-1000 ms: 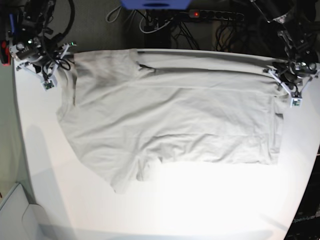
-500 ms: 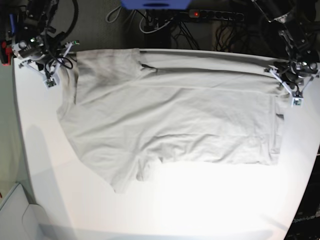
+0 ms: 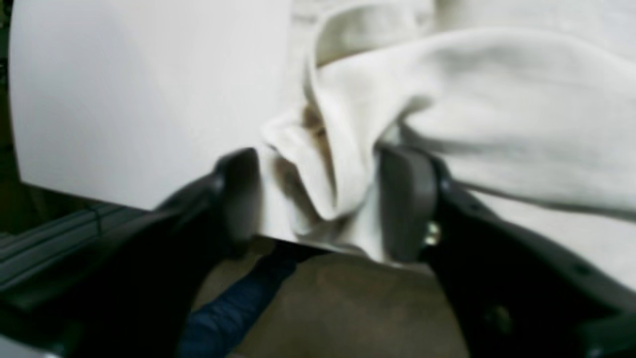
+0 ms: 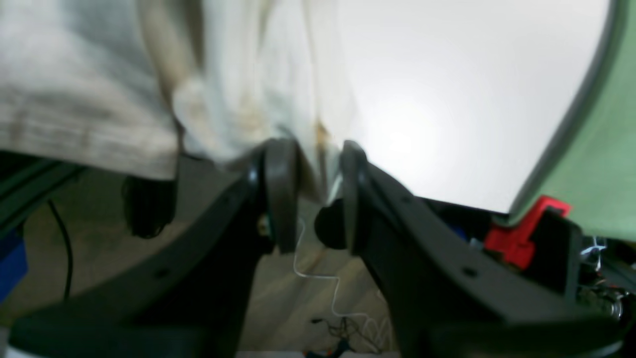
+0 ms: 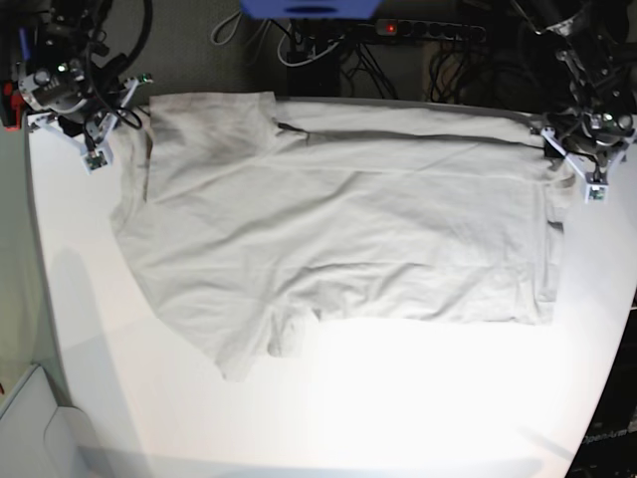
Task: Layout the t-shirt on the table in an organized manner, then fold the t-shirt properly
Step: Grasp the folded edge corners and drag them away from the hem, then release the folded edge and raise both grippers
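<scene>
We see the t-shirt [image 5: 338,239] spread nearly flat over the far half of the table [image 5: 398,418], wrinkled, its far edge along the table's far rim and one sleeve pointing toward the near side.

In the left wrist view, the left gripper [image 3: 318,199] sits at the table's edge with its jaws apart, and a bunched fold of the shirt [image 3: 447,89] lies between the two pads; whether the pads press it we cannot tell. In the base view this gripper [image 5: 577,149] is at the shirt's far corner.

The right gripper [image 4: 310,191] has its jaws slightly apart, with a thin, blurred edge of cloth [image 4: 89,89] in the gap. It [image 5: 85,119] hangs at the opposite far corner.
</scene>
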